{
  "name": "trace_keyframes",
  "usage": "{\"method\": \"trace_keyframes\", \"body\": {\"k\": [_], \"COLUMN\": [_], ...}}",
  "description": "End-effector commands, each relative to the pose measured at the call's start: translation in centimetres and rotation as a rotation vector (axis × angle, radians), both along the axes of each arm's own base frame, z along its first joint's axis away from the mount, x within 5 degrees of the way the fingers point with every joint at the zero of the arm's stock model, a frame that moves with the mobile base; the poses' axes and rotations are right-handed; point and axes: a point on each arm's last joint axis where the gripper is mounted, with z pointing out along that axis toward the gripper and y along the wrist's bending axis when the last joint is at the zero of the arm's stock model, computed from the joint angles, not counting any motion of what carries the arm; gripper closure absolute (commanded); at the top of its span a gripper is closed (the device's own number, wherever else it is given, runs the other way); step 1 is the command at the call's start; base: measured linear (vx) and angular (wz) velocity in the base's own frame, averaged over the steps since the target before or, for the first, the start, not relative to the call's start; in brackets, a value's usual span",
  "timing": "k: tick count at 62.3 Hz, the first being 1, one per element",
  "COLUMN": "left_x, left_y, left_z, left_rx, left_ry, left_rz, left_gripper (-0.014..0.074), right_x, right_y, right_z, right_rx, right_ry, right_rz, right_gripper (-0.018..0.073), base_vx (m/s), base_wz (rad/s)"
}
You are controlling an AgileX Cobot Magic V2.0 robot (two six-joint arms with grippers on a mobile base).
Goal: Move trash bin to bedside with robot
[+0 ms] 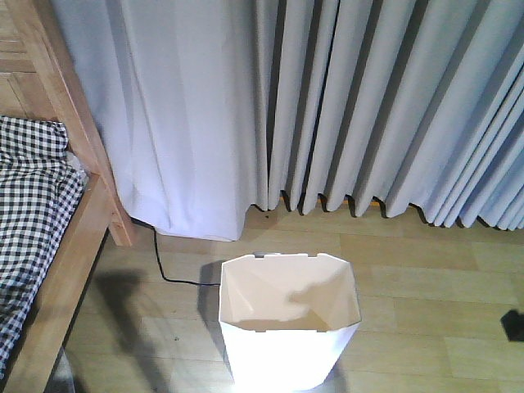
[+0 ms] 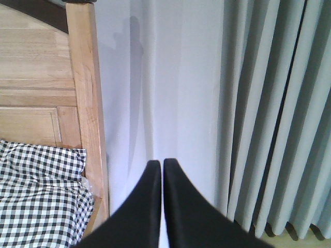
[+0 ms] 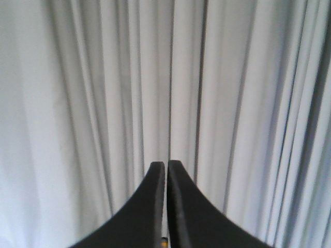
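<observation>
The white trash bin stands upright on the wooden floor at the bottom middle of the front view, its cream inside empty. The bed, with light wooden frame and post and black-and-white checked bedding, is to its left, a short gap away. The bed post and checked bedding also show in the left wrist view. My left gripper is shut and empty, pointing at the curtain beside the post. My right gripper is shut and empty, facing the curtain. Neither gripper shows in the front view.
Pale grey curtains hang along the whole back wall down to the floor. A black cable runs on the floor from under the curtain towards the bin. A dark object sits at the right edge.
</observation>
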Motion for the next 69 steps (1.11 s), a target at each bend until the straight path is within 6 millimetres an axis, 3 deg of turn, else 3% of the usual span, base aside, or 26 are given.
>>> {"method": "trace_keyframes", "body": {"k": [1,13,69], "left_x": [0.06,0.06,0.06], "left_y": [-0.04,-0.04,-0.04], "left_z": [-0.17,-0.17,-0.17], "left_rx": [-0.014,-0.014,-0.014], "left_ry": [-0.06,-0.06,-0.06], "left_rz": [-0.007,-0.007,-0.007], "left_gripper": [0.0602,0.0602,0.0602], "right_x": [-0.37,-1.13,-1.11], "right_y": [-0.1,-0.15,-0.15], "right_z": [0.44,0.01,-0.12], "right_rx": [-0.017,-0.02,-0.02], "right_ry": [-0.118,-0.135,-0.12], "right_rz": [-0.012,-0.031,-0.031], "right_gripper": [0.057,0.057,0.057], "base_vx": [0.0,0.0,0.0], "base_wz": [0.0,0.0,0.0]}}
